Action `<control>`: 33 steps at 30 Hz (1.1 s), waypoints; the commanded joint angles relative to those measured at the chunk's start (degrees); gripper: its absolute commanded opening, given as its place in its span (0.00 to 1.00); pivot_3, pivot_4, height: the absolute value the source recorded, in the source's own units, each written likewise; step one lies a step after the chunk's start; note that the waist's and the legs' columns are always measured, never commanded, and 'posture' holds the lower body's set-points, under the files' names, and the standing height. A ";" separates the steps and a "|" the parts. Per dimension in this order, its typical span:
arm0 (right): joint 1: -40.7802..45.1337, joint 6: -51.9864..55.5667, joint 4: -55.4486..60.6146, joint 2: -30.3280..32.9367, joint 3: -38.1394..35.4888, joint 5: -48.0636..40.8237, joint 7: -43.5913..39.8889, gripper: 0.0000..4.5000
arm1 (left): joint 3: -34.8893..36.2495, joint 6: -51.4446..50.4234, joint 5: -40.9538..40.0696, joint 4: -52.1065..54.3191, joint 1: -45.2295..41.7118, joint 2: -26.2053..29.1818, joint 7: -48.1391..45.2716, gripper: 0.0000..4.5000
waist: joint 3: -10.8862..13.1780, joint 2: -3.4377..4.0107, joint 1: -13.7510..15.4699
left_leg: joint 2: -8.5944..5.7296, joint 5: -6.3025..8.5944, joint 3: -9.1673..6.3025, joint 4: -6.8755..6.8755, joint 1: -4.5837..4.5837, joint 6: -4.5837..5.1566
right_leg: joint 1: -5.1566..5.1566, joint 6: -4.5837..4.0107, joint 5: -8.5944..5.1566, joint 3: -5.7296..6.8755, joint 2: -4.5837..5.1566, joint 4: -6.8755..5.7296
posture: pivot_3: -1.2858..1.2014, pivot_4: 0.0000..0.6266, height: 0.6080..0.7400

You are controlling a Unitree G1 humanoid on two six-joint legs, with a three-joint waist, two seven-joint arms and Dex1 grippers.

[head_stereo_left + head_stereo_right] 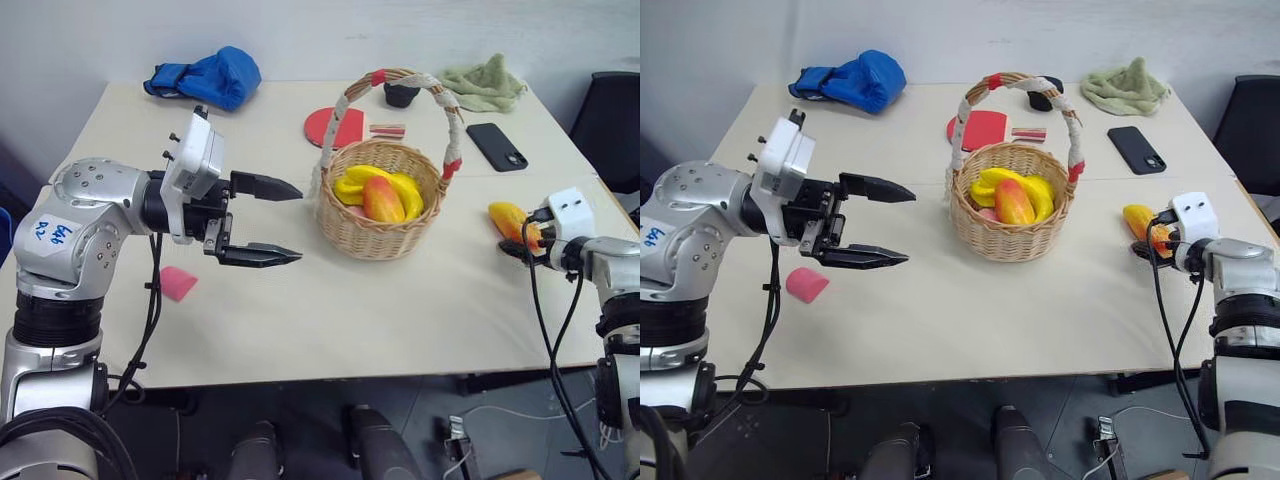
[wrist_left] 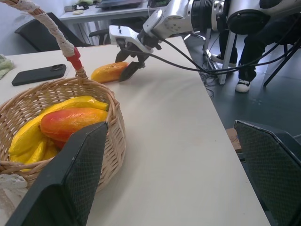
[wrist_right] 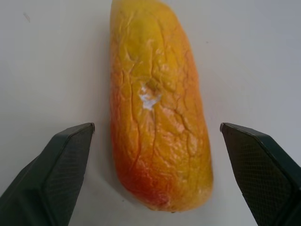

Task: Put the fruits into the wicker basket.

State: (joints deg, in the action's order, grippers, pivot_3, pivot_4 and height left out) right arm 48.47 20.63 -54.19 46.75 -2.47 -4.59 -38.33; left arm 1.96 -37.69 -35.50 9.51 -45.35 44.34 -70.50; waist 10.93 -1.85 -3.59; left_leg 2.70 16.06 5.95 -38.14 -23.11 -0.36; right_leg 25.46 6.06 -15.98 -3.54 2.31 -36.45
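The wicker basket (image 1: 380,240) stands mid-table and holds a yellow banana (image 1: 352,185) and a red-blushed mango (image 1: 383,200). A second mango (image 1: 508,216) lies on the table to the basket's right. My right gripper (image 3: 156,126) is open at this mango's near end. Its fingers (image 3: 61,165) stand on either side of the mango (image 3: 155,108), with a gap to it on both sides. My left gripper (image 1: 298,224) hangs open and empty above the table, just left of the basket and pointing at it.
A pink cylinder (image 1: 177,283) lies under my left arm. At the back are a blue boxing glove, a red disc (image 1: 333,127), a black bowl (image 1: 401,94), a green towel (image 1: 485,85) and a black phone (image 1: 497,146). A dark chair (image 1: 610,120) stands beyond the right edge.
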 commanded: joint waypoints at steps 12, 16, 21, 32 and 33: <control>-12.15 7.81 24.65 6.30 -6.21 -7.87 -13.75 0.41 | 3.24 -1.20 -4.00 2.04 -3.25 -0.68 2.77 1.00 | 0.00 0.01 0.44 | 0.00 -0.07 -0.11 0.00 0.00 -0.13 | 0.00 0.02 -0.01 0.05 0.00 -0.11 | 0.52 0.24 1.00; -25.40 24.31 53.10 11.41 -13.03 -22.22 -22.35 0.41 | 3.92 -0.91 -4.32 2.29 -2.98 -0.74 3.61 1.00 | 0.00 0.17 1.39 | -0.02 -0.04 -0.20 -0.04 -0.03 -0.11 | -0.01 0.05 -0.03 0.07 0.00 -0.14 | 0.52 0.24 1.00; -24.40 39.52 72.62 9.46 -17.20 -38.86 -20.20 0.41 | 4.01 -0.56 -4.19 2.10 -2.88 -0.60 3.88 1.00 | -0.01 0.17 0.54 | 0.06 0.00 -0.45 -0.05 0.19 -0.09 | -0.03 0.05 -0.03 0.03 -0.03 -0.30 | 0.52 0.24 1.00; 4.57 33.35 56.61 -12.94 3.17 -24.29 3.02 0.41 | 2.89 3.07 -1.10 -3.04 -6.08 -1.47 5.04 1.00 | 0.00 0.14 0.58 | -0.01 0.00 -0.45 -0.02 -0.06 -0.10 | 0.14 -0.18 -0.15 0.16 -0.02 -0.44 | 0.52 0.24 1.00; 5.30 32.53 55.15 -13.62 3.79 -23.24 3.27 0.41 | 2.81 3.30 -0.97 -3.27 -6.17 -1.46 5.04 1.00 | 0.00 0.14 0.68 | -0.01 0.00 -0.39 -0.08 -0.13 -0.09 | 0.15 -0.18 -0.15 0.17 -0.01 -0.41 | 0.52 0.24 1.00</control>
State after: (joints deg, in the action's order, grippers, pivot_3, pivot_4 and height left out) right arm 52.20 55.86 2.28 33.06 1.39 -30.14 -36.19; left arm 3.95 -35.72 -36.83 5.92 -50.05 42.71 -65.74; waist 10.93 -1.71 -2.91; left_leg 2.65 16.07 5.56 -38.19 -23.31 -0.43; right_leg 25.64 5.88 -16.13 -3.37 2.34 -36.85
